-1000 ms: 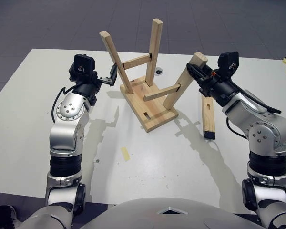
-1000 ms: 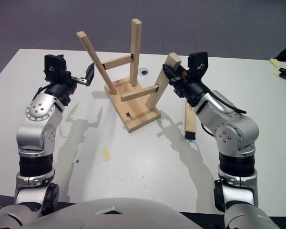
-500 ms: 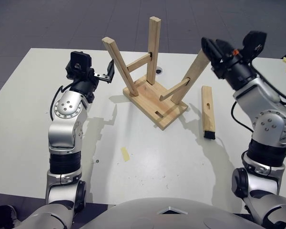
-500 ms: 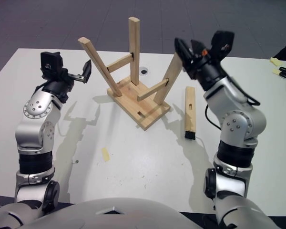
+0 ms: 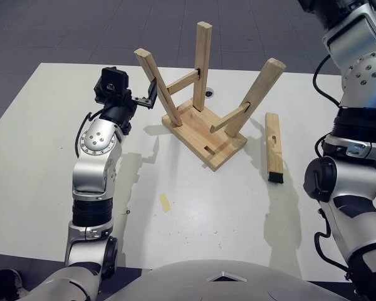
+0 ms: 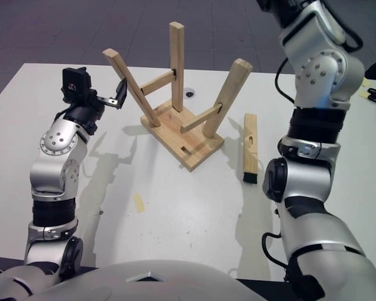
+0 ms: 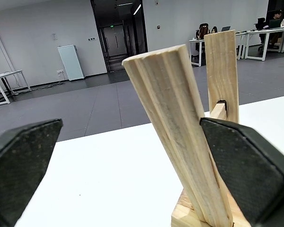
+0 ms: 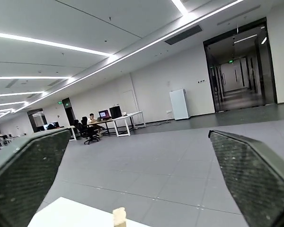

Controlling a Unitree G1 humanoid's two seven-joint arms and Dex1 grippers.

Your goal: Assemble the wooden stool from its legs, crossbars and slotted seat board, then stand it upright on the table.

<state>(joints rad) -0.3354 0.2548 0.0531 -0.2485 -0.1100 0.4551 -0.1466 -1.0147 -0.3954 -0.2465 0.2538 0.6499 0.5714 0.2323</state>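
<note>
On table (image 5: 44, 163): upturned stool (image 5: 207, 141) | left claw (image 5: 144, 95) spread wide, empty, beside leg (image 5: 160, 88) | right claw (image 8: 139, 179) spread wide, empty

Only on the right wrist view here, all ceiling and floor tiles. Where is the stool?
Observer: The stool sits upside down on the table with three legs fitted and pointing up.
Operator: Fourth leg?
Observer: The loose leg lies flat on the table to the right of the stool, apart from it.
Operator: Left gripper?
Observer: The left gripper is open, with the stool's left leg between its fingers.
</note>
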